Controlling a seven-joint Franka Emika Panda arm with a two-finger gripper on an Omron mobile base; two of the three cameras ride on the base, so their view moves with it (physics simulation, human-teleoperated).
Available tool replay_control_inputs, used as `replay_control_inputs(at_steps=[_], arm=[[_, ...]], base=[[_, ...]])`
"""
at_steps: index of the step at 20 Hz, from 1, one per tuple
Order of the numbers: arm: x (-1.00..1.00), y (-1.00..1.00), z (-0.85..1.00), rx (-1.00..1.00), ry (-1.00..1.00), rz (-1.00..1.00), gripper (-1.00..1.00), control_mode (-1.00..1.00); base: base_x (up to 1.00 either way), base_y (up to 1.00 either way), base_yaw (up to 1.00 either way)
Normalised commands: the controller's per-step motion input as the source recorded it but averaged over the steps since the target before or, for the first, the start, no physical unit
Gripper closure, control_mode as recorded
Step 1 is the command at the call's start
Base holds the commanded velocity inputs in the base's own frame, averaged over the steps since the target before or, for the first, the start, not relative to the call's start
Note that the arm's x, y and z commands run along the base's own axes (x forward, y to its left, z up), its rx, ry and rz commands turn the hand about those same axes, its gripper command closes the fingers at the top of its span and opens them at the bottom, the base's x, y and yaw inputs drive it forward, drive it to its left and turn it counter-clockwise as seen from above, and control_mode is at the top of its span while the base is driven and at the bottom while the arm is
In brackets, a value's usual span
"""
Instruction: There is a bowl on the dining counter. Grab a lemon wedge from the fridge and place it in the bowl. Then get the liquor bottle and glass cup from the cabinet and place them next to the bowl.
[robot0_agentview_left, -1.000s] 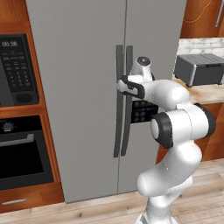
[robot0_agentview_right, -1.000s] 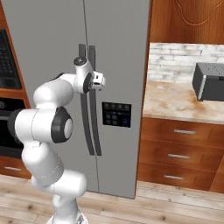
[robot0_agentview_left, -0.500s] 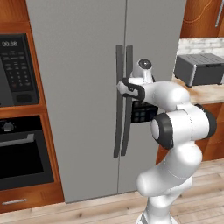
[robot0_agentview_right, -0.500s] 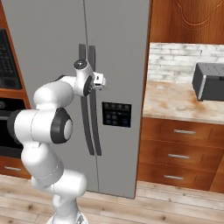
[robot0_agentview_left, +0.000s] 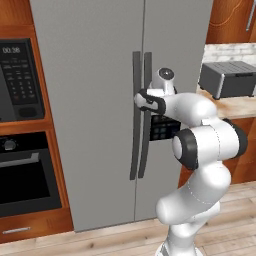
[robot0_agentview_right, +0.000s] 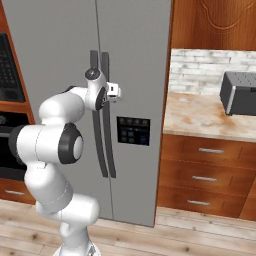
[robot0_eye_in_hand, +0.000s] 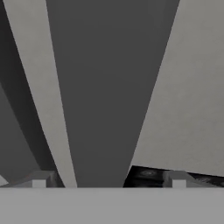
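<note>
The grey two-door fridge (robot0_agentview_left: 95, 75) (robot0_agentview_right: 135, 60) stands shut, so the lemon wedge is hidden. The bowl, liquor bottle and glass cup are out of view. My gripper (robot0_agentview_left: 141, 101) (robot0_agentview_right: 108, 93) is up against the pair of dark vertical handles, about a third of the way down from their tops. In the hand view my gripper (robot0_eye_in_hand: 108, 179) is open, and the wide dark bar of the right door's handle (robot0_eye_in_hand: 105, 109) (robot0_agentview_left: 147, 145) runs between the two fingertips (robot0_eye_in_hand: 39, 180). Whether the pads touch the bar I cannot tell.
A black control panel (robot0_agentview_left: 162, 127) (robot0_agentview_right: 133, 131) sits on the right door just below my hand. A microwave (robot0_agentview_left: 17, 80) and an oven (robot0_agentview_left: 25, 175) are built in to the left. To the right are a counter (robot0_agentview_right: 200, 117) with a toaster (robot0_agentview_right: 240, 92), drawers (robot0_agentview_right: 205, 177) and a wooden upper cabinet (robot0_agentview_right: 215, 22).
My hand has sunk slightly at the handles. The jaws stay wide apart and the fridge doors have not moved.
</note>
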Motion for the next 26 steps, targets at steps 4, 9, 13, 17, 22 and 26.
replay_control_inputs(at_steps=[4,9,13,17,22,26], arm=[[0.33,0.0,-0.25,0.0,-0.08,0.0,1.0,-1.0],[0.06,0.0,-0.18,0.0,-0.08,0.05,1.0,-1.0],[-0.3,0.0,-0.04,0.0,0.0,0.05,1.0,-1.0],[-0.85,0.0,0.0,0.0,0.0,0.0,1.0,-1.0],[-1.0,-0.02,0.02,0.0,0.01,0.0,1.0,-1.0],[-1.0,-0.14,0.09,0.01,0.04,0.0,1.0,-1.0]], base=[[0.0,0.0,0.0],[0.0,0.0,0.0],[0.0,0.0,0.0],[0.0,0.0,0.0],[0.0,0.0,0.0],[0.0,0.0,0.0]])
